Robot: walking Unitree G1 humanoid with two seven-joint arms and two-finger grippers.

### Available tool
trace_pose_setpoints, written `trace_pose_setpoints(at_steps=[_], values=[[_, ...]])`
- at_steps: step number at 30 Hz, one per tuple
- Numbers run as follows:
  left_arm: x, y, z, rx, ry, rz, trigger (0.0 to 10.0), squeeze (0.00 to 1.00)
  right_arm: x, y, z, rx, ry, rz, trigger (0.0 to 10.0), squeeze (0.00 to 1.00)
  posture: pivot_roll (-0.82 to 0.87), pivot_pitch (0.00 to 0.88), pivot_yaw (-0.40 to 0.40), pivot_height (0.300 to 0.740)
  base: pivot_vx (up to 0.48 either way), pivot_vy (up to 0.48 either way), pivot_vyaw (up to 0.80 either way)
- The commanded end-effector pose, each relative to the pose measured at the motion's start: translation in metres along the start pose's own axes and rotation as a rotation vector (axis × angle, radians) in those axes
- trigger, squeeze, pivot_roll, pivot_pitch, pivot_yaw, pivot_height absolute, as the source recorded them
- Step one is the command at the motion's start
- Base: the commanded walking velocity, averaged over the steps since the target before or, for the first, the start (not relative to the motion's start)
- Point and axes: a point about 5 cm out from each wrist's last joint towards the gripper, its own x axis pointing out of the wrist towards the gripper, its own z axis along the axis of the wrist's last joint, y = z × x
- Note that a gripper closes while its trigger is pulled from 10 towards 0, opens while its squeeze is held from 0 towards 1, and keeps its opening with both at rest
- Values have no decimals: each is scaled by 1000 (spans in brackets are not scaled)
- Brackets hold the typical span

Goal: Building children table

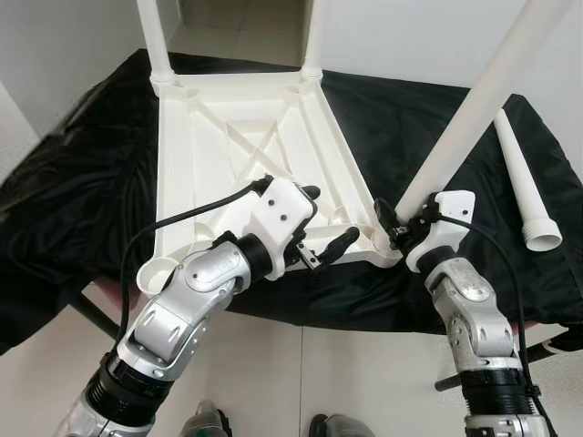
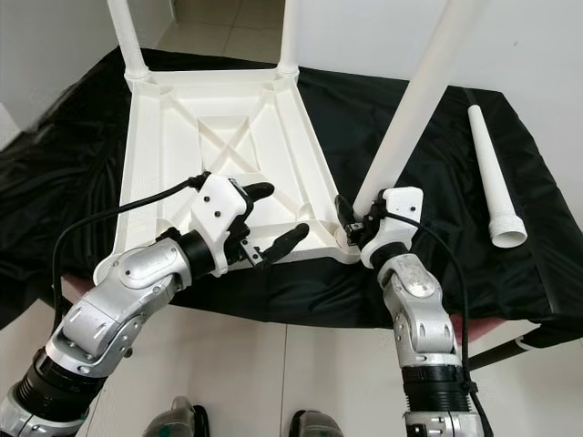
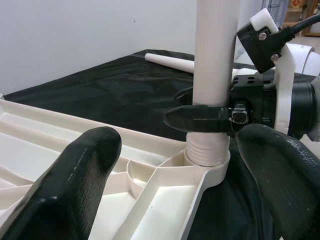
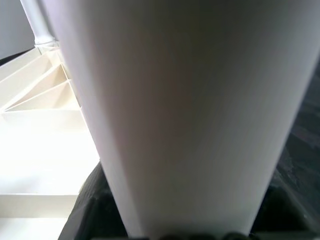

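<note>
The white plastic children's table [image 1: 241, 137] lies upside down on a black sheet [image 1: 73, 173], ribbed underside up. Two legs [image 1: 153, 41] stand in the far corners. The right claw [image 1: 398, 223] is clamped low on a third leg [image 1: 474, 105], right above its threaded end, and that end sits in the near right corner socket [image 3: 207, 162]. From the left wrist view I can see several thread rings above the socket rim, so by my reckoning it is not fully wound down yet. The leg stands about straight like the far pair.

The left claw [image 1: 328, 223] hangs just over the near edge of the table beside that corner, fingers [image 3: 75, 180] spread apart and gripping nothing.

The fourth leg [image 1: 524, 182] lies loose on the sheet, well off to the right, wide threaded end toward the robot. The near left socket [image 1: 157, 273] is vacant.

To do this step well, I'd say keep the leg straight, so the threads bite squarely and don't cross. Then turn it in short twists, regripping low each time. The free left claw could press the frame down so the light table doesn't spin along. Stop once the threads vanish into the socket.
</note>
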Motion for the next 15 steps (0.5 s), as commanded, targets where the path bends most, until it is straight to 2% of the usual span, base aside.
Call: trace_pose_setpoints(at_steps=[1, 9, 10, 14, 15], values=[[-1, -5, 1, 6, 7, -73, 10000, 0, -5, 1, -32, 34, 170, -5, 10000, 0, 90, 92, -18, 740, 0, 0, 0], [-1, -5, 1, 7, 7, -71, 10000, 0, -4, 1, -35, 46, 189, -10, 10000, 0, 91, 89, -17, 740, 0, 0, 0], [-1, -6, 1, 7, 7, -73, 10000, 0, -3, -2, -39, 77, 212, -29, 10000, 0, 89, 85, -13, 740, 0, 0, 0], [-1, -6, 1, 7, 7, -75, 10000, 0, -2, -4, -40, 91, 229, -38, 10000, 0, 89, 84, -13, 740, 0, 0, 0], [-1, -7, 1, 8, 7, -77, 10000, 0, -2, -7, -43, 130, 247, -48, 10000, 0, 90, 84, -13, 740, 0, 0, 0]])
